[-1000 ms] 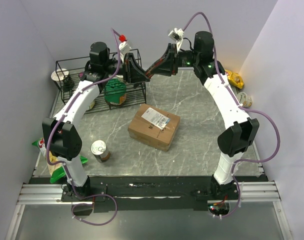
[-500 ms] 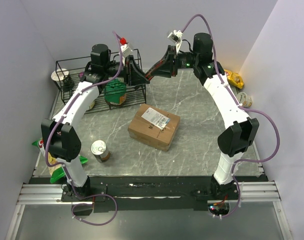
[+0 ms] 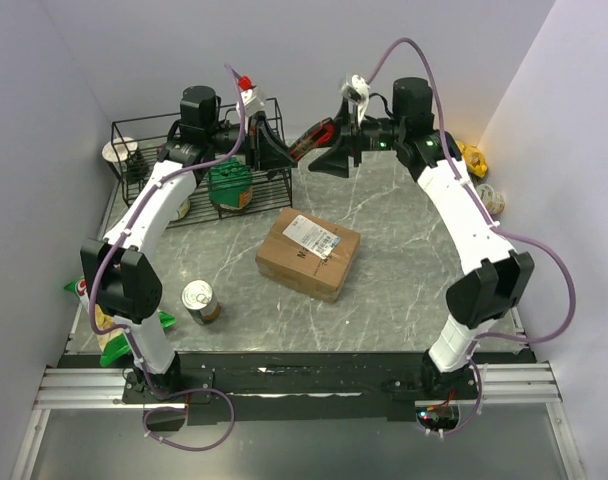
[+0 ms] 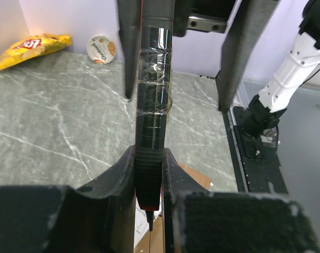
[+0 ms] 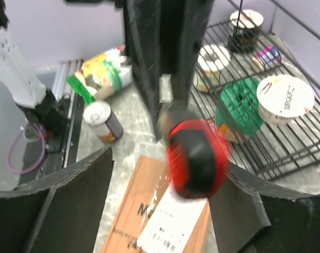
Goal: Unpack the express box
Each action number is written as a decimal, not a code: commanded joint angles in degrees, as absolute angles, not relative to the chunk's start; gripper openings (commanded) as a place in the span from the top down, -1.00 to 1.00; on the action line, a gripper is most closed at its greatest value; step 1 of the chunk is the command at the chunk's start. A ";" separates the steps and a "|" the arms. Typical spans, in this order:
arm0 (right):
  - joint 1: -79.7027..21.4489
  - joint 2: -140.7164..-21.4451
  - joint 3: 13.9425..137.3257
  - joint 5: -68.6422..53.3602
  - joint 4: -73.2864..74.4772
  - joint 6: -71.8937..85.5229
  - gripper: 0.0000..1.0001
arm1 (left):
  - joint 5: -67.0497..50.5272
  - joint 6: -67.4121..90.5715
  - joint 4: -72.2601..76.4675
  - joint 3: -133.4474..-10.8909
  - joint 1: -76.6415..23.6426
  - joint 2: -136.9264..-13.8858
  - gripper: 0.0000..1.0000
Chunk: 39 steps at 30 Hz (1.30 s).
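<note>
The express box point(image 3: 307, 253) sat in the middle of the grey table point(image 3: 404, 270), turned a little to one side, with its top flaps shut and a white label point(image 3: 312, 236) stuck on top. Both grippers were up in the air past the far side of the box and well apart from it. The left gripper point(image 3: 276, 150) had its fingers point(image 4: 123, 174) squeezed tight on a long black tool point(image 4: 152, 121) that had some red on it and shiny clear tape wound round its middle. The tool poked out toward the right gripper point(image 3: 336, 158). The fingers point(image 5: 70, 184) of the right gripper were spread wide, one on each side of the red and black end of the tool. That end looked blurry from the right wrist, so I could not tell if a finger touched it. Behind the left gripper stood a black wire basket point(image 3: 144, 135) with a green crinkled bag and some little cups inside it. A tin can point(image 3: 199, 301) stood on the table to the left of the box, apart from it. A green bag point(image 3: 114, 335) lay by the near left edge of the table. A yellow snack bag point(image 3: 471, 157) and a small round tub point(image 3: 489, 198) lay over by the right wall
</note>
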<state>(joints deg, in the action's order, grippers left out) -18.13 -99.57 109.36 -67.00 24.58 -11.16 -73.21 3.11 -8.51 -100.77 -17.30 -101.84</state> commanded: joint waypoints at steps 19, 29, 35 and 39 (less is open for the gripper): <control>-20.21 -103.88 118.56 -68.03 26.36 -5.89 -0.19 | -74.88 1.84 -6.86 -103.89 -18.11 -101.16 0.99; -20.83 -103.98 117.51 -69.26 26.54 -6.33 0.11 | -75.15 3.34 -5.63 -104.15 -18.37 -101.69 0.99; -21.09 -103.98 117.07 -70.40 26.19 -6.15 0.47 | -75.15 3.34 -5.63 -104.24 -18.37 -101.87 0.99; -21.09 -104.15 116.98 -71.46 25.75 -5.98 1.00 | -74.27 3.17 -5.97 -104.15 -18.37 -101.95 0.99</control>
<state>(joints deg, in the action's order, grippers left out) -20.23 -105.03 117.30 -68.10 27.59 -7.07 -74.63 3.75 -8.71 -101.38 -18.00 -101.97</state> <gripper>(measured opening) 0.331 0.221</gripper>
